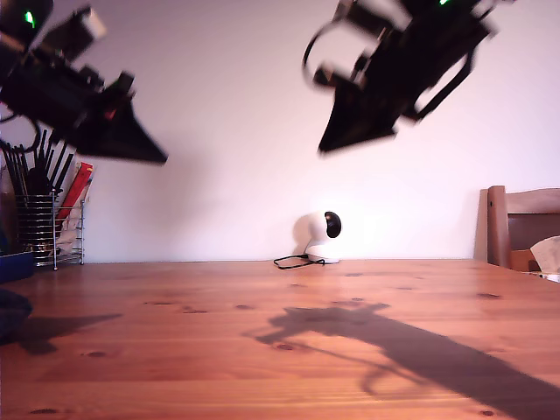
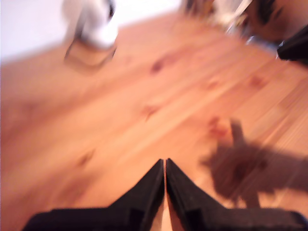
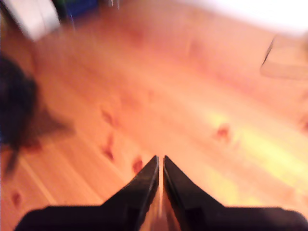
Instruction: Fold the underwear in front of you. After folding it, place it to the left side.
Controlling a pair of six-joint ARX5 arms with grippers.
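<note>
Both arms hang high above the tabletop [image 1: 262,350], clear of it and carrying nothing. My first gripper [image 1: 157,157] is the one toward the exterior view's left: its wrist view looks across the wood to the white round device [image 2: 98,29] by the wall. Its black fingers [image 2: 149,187] are pressed together, with only a hairline of wood showing between their tips and nothing caught there. My second gripper [image 1: 325,147] hangs toward the exterior view's right, angled down and toward the exterior view's left. Its fingers [image 3: 144,187] are likewise clenched on nothing, with only a thin slit between them.

The underwear [image 1: 10,315] lies on the tabletop at the edge that the exterior view shows on its left, toward the near side, and is cut off by the frame, so only a dark rounded lump of it shows. The second wrist view has it as a blurred dark mass [image 3: 17,110] well apart from that gripper's tips. Both wrist views are too smeared to show its folds.

Along the tabletop's far edge, against the wall, the white round device [image 1: 322,234] stands with a thin black cable [image 1: 293,261] looped beside it. A wire holder [image 1: 44,227] of dark sticks stands at the far corner on the exterior view's left, with a blue object [image 1: 13,265] just in front of it. A wooden chair [image 1: 516,227] shows beyond the edge on the exterior view's right. The arms throw long shadows [image 1: 394,337] across the wood.
</note>
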